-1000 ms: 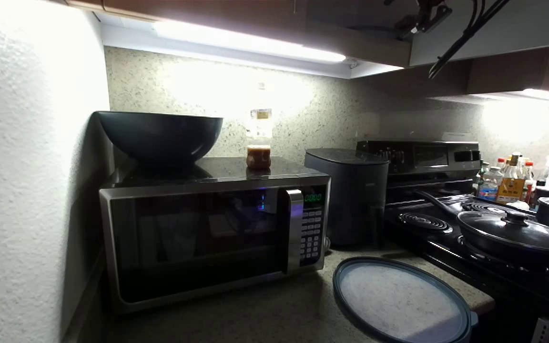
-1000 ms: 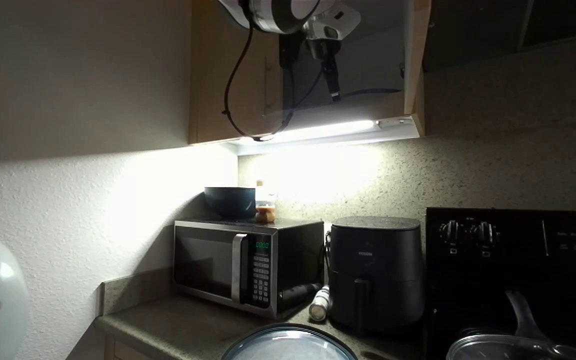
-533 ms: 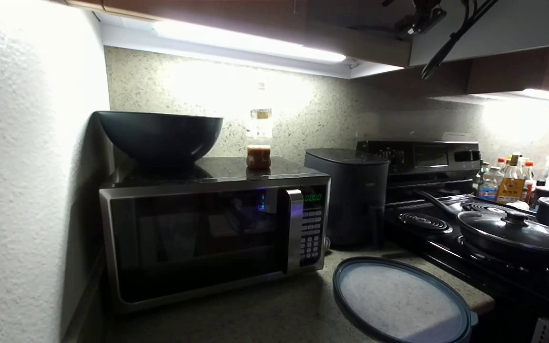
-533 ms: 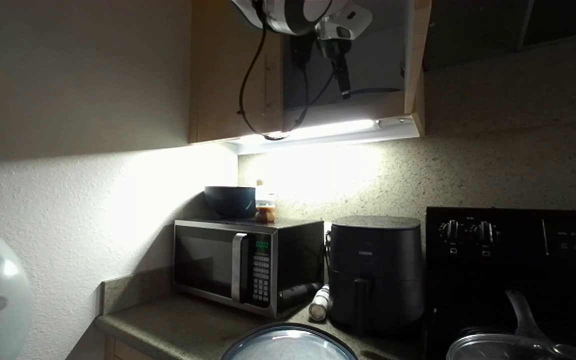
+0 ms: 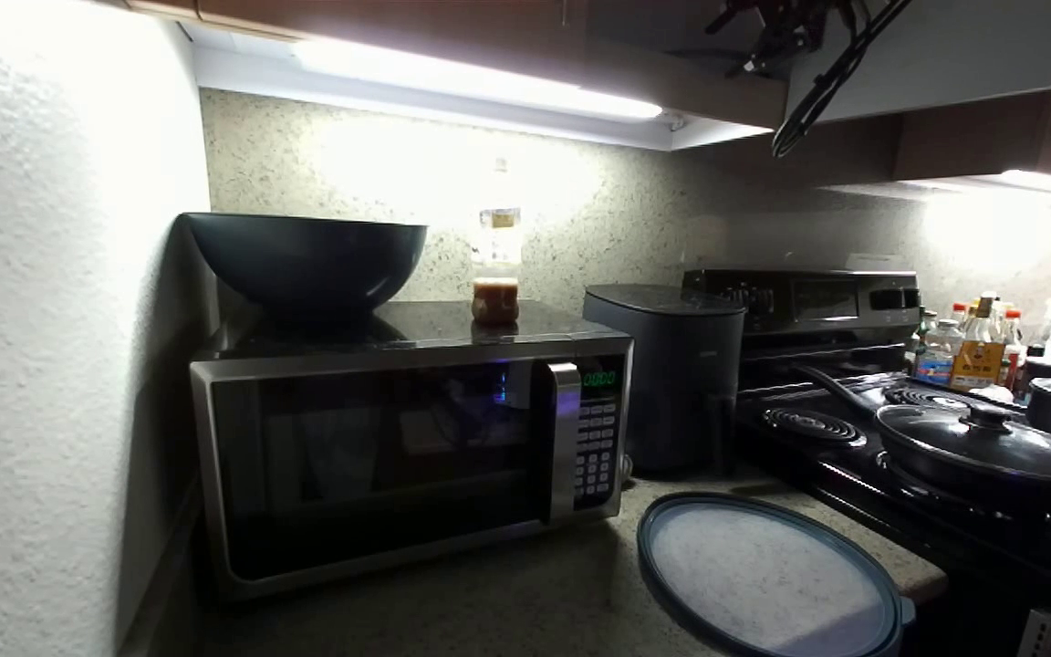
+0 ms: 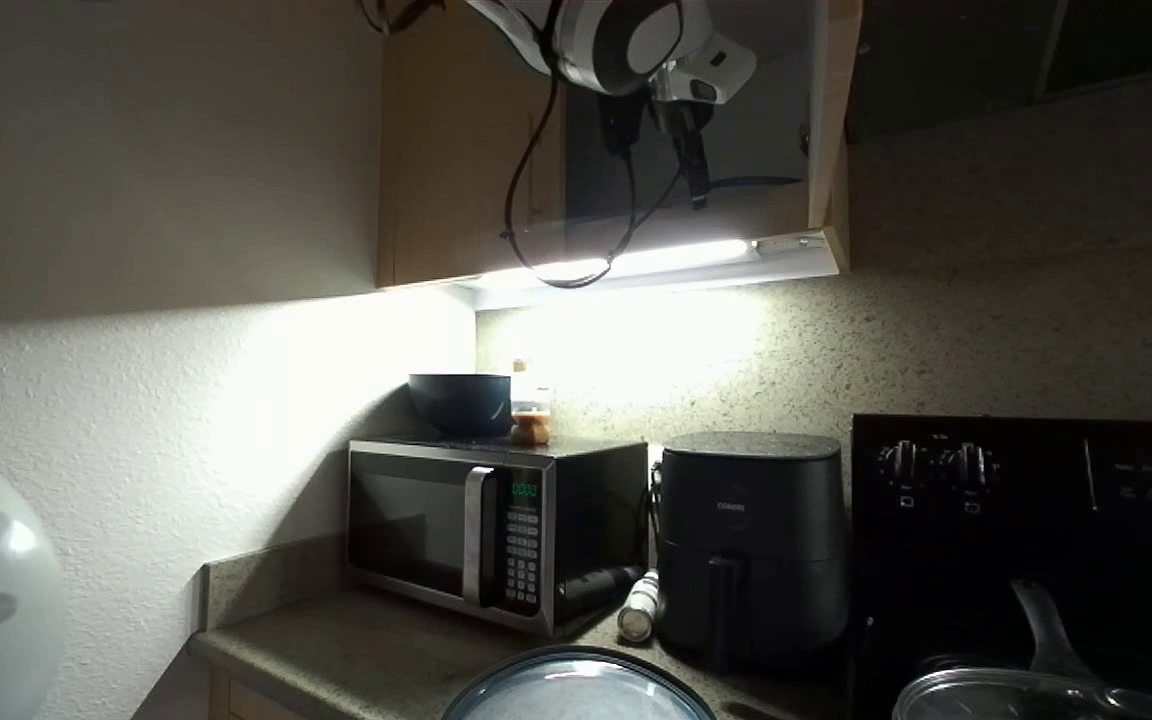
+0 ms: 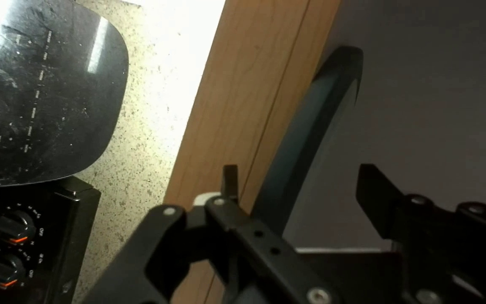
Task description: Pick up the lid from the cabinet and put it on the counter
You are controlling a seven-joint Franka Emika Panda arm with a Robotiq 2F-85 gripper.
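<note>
The lid (image 7: 298,143) lies in the open overhead cabinet (image 7: 243,84), its dark bluish rim along the wooden front edge in the wrist view. It shows as a thin dark curve in both exterior views (image 6: 756,181) (image 5: 712,54). My gripper (image 7: 298,169) is open with nothing held. In the wrist view the lid's rim runs between the two fingers; I cannot tell how far beyond the fingertips it is. In an exterior view the gripper (image 6: 699,195) hangs before the cabinet opening, left of the lid. The counter (image 6: 336,645) is below, with a near-identical disc (image 6: 576,685) at its front.
A microwave (image 6: 416,520) carries a dark bowl (image 6: 460,403) and a bottle (image 6: 531,428). A black air fryer (image 6: 751,560) stands beside it. The stove (image 5: 817,374) with a lidded pan (image 5: 991,447) is to the right. The open cabinet door (image 6: 834,110) borders the opening.
My gripper has moved towards the lid in the cabinet: rightward in an exterior view and leftward in an exterior view. The hanging cable moved with it. The lid and the disc below have not moved.
</note>
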